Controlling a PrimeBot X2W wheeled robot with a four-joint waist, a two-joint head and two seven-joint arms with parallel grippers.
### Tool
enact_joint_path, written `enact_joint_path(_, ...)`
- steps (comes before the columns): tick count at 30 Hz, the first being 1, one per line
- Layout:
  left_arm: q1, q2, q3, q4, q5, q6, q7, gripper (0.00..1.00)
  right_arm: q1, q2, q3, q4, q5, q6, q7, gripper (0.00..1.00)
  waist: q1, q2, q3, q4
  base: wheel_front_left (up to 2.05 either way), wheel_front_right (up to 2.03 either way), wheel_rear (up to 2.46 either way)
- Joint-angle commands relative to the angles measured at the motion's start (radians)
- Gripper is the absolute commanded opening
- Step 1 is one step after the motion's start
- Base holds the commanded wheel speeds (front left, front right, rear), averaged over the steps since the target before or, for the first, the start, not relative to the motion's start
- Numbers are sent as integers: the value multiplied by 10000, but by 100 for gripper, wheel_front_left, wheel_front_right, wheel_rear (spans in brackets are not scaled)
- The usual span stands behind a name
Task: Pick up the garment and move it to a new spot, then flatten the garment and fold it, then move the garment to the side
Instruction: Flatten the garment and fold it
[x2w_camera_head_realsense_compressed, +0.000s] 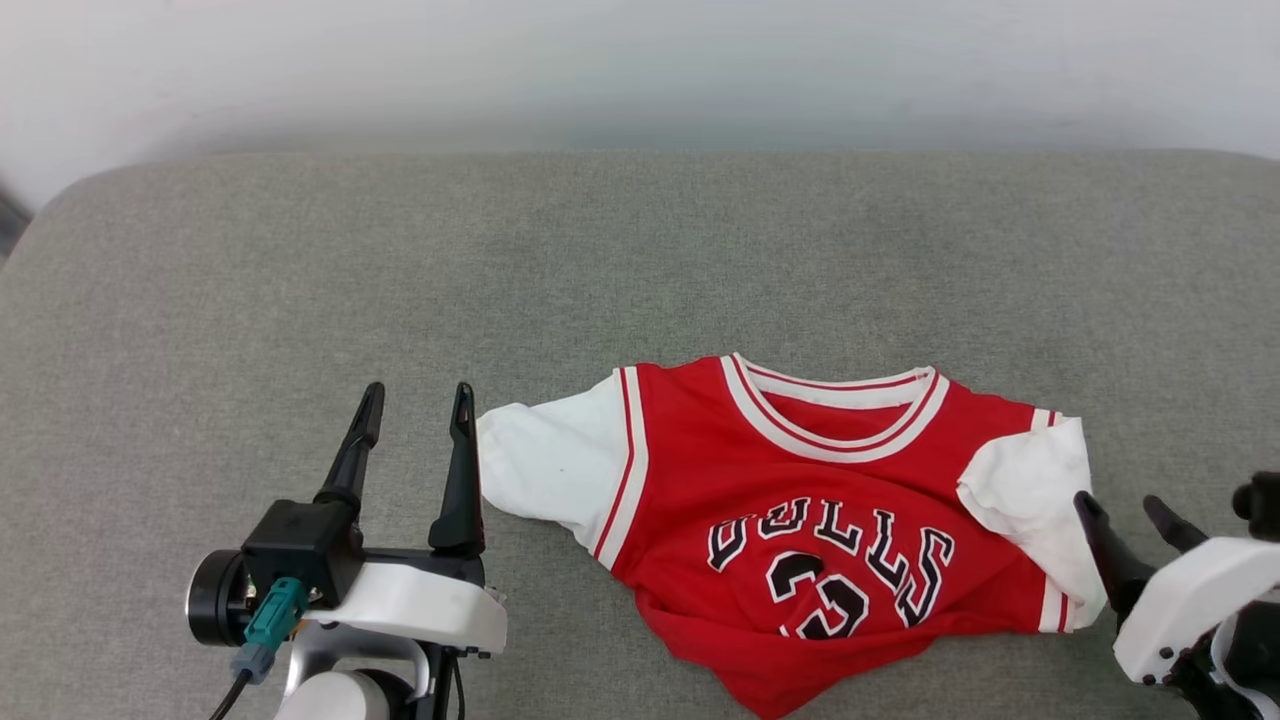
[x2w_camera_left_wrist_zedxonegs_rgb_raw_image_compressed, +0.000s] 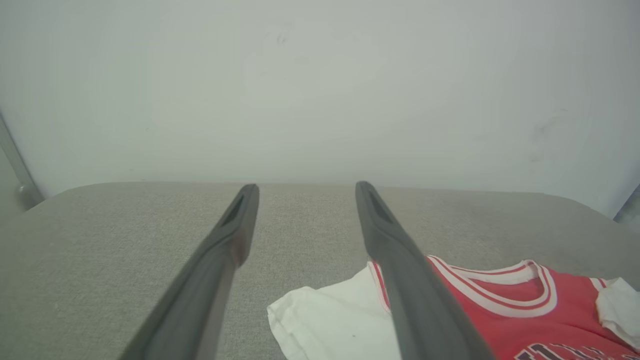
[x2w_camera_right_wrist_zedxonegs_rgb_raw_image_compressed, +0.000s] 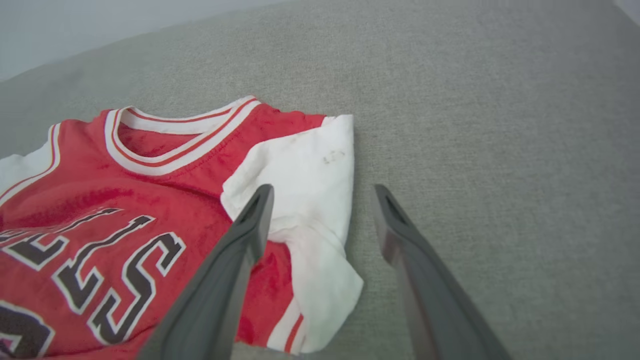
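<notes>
Right gripper: jaws wide apart, nothing held. In the right wrist view one finger hangs over the right-side sleeve and the other over bare cushion.

Left gripper: jaws equally wide, empty, just beside the left-side sleeve. It does not touch it.

Garment lies front-up on the near right part of the cushion, collar away from the robot. The right-side sleeve is doubled over the chest. The hem is bunched, and the lettering is creased.

Judgement: the flattening step is not yet done. Best to pinch only the top layer at the sleeve's outer edge, keep low, and draw it sideways. The left jaws should tension the opposite sleeve so the body doesn't slide. Leave the hem until after.
</notes>
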Motion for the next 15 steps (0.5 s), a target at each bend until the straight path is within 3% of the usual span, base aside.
enact_joint_path(1,136,47,-4,-22,-56,36,48,100,47,-248,344,-294,-95,-3,517,100,0,-1,-49,-17,0,0,0)
enact_joint_path(8,-25,-19,-123,-58,-56,-21,30,100,-521,-1444,1907,-1050,-64,-3,2559,100,0,-1,112,198,0,0,0)
enact_joint_path(15,-317,-168,-259,116,-50,-137,-128,100,-1306,-2410,2981,-347,394,-5,3478,100,0,-1,578,711,0,0,0)
